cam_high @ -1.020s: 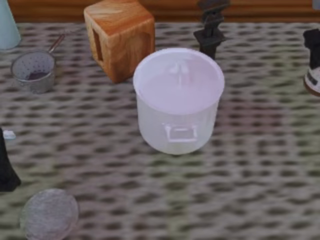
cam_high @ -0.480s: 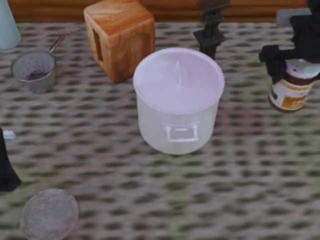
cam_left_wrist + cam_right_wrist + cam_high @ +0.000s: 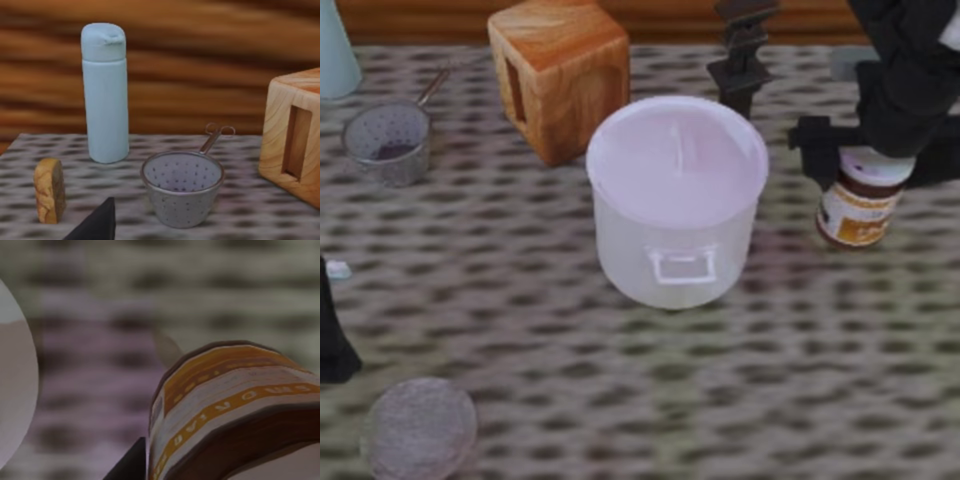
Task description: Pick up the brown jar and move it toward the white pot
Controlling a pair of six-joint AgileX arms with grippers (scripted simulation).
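The brown jar (image 3: 855,215), with a white lid and a cream-and-orange label, hangs just right of the white pot (image 3: 677,200), a small gap between them. My right gripper (image 3: 875,160) comes down from the top right and is shut on the jar at its lid end. In the right wrist view the jar's label (image 3: 235,400) fills the near side, one black fingertip (image 3: 131,462) lies against it, and the pot's wall (image 3: 15,390) shows at the edge. My left gripper (image 3: 332,345) is parked at the table's left edge, open and holding nothing.
A large wooden block (image 3: 560,75) stands behind the pot to the left, and a dark clamp-like object (image 3: 740,55) behind it. A grey mesh strainer (image 3: 388,140) and a pale blue bottle (image 3: 105,95) are at the far left, and a grey disc (image 3: 418,428) at the front left.
My right arm has come in from the right edge with the jar and carried it leftward and nearer, close to the pot. The left arm has not moved.
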